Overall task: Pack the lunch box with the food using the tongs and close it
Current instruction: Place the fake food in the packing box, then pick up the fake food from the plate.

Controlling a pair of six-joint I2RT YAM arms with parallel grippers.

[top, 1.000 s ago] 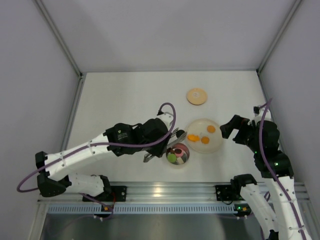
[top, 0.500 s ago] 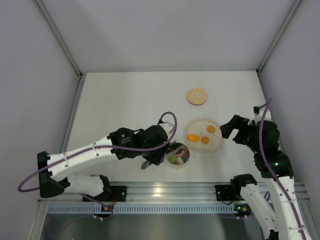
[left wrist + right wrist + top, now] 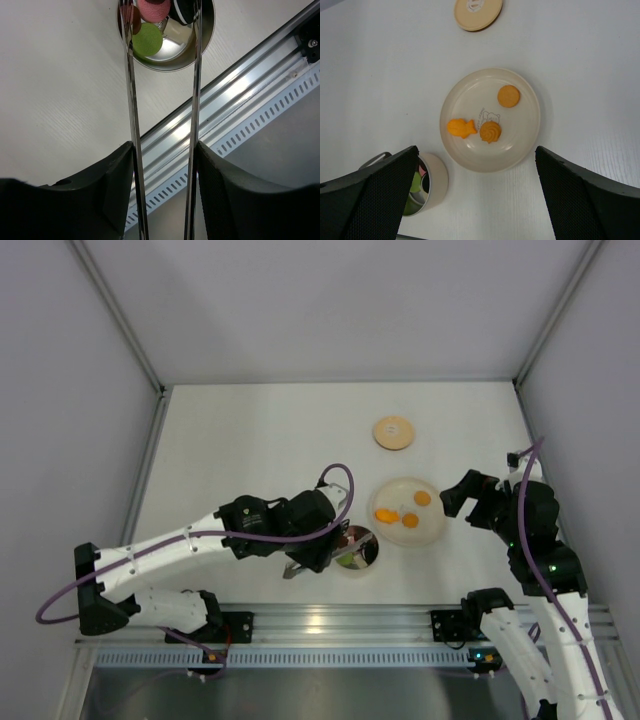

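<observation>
A: Three orange bite-sized pcs (image 3: 490, 132) sit on the wide pale cream plate (image 3: 520, 130). Where's the small round shiny steel lunch box (image 3: 167, 64)?
B: Near table edge, just beside the plate, w/ a green ball (image 3: 147, 39), pink pc (image 3: 154, 7) & dark pc (image 3: 182, 9) inside. Flat round tan wooden lid (image 3: 477, 10) lies well apart, further back, so the box is open for loading, I'd guess.
A: Left gripper (image 3: 164, 150)?
B: Fingers partway closed, clamped on the long slim silver metal tongs (image 3: 131, 100). Tong arms sprung apart, tips about as wide as the box mouth, so prob. nothing pinched. Looks like a drop-off pose.
A: Right gripper (image 3: 476, 165)?
B: Spread wide, holding nothing, hovering just right of the plate. Prob. parked there so its cam covers the food.
</observation>
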